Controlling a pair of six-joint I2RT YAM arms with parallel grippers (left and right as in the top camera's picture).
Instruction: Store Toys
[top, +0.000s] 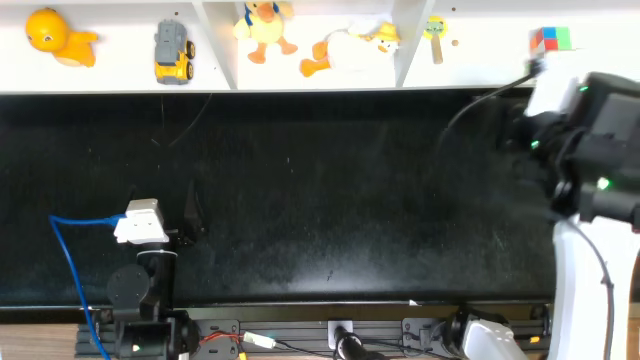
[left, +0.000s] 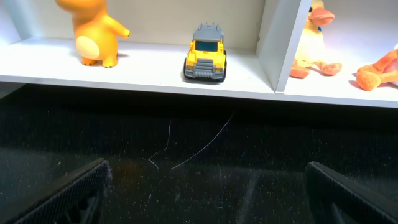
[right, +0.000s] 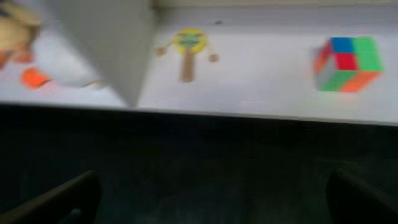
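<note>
Both grippers wide open, nothing held. L gripper (left: 205, 180) sits low over the mat (top: 330, 200) on the left side, facing the shelf (top: 300, 82) w/ truck (left: 206, 52) straight ahead and orange dinosaur (left: 93, 31) beside it in the same bay. R gripper (right: 211, 196) is up by the shelf's right end, fingers spread, facing the cube (right: 346, 63). Rattle (right: 188, 45) shares that bay, well apart from the cube. Middle bay has yellow duck (top: 265, 28) and a white plush (top: 352, 50) lying down just beside it; touching or not, can't tell

Judgement: every toy I can see is on the shelf, so storing looks done or v. close. Step in hand reads as R arm pulling clear of the cube bay. To do it well:
- back straight out along the approach line, no sideways swing till fingers are past the shelf lip, since the divider (right: 118, 50) is close on one side
- hold jaws open so pads don't drag the cube; it sits flat, back from the edge, so prob stays put if not brushed
- watch the cable (top: 465, 112) by the shelf front, could snag
- leave L arm parked; it's well apart from R & the toys
- then set R down over the mat, mirroring L
</note>
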